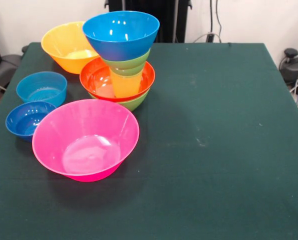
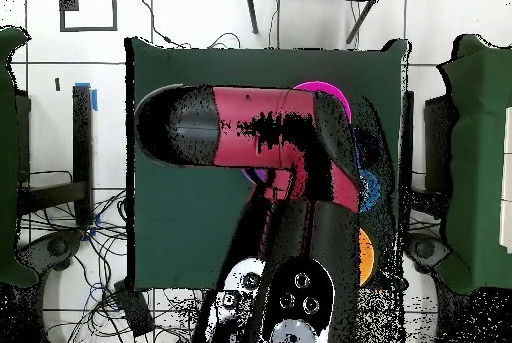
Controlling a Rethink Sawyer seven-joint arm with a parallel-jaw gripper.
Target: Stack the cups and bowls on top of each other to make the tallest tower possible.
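The tower [image 1: 120, 65] stood on the green bench [image 1: 214, 125], near the far edge and toward the far left corner in the front view. At its bottom sat a green bowl [image 1: 136, 102]. A red-orange bowl [image 1: 96, 77] sat inside that one. A yellow cup [image 1: 125, 84] stood upright in the red-orange bowl. A small green bowl [image 1: 131, 64] sat on the cup, and a big blue bowl [image 1: 121, 35] sat on the very top.

An orange bowl [image 1: 64, 45] rested just behind the tower, close to the far left corner. A light-blue bowl [image 1: 41, 87] and a darker blue bowl [image 1: 26, 119] sat near the left edge, close together. A big pink bowl [image 1: 85, 139] sat in front of the tower, partly hiding the dark blue one.

From above, the red and black arm [image 2: 260, 139] reached across the bench and covered most of the bowls. The end effector was hidden in both views, so nobody could tell if it was spread or pressed together.
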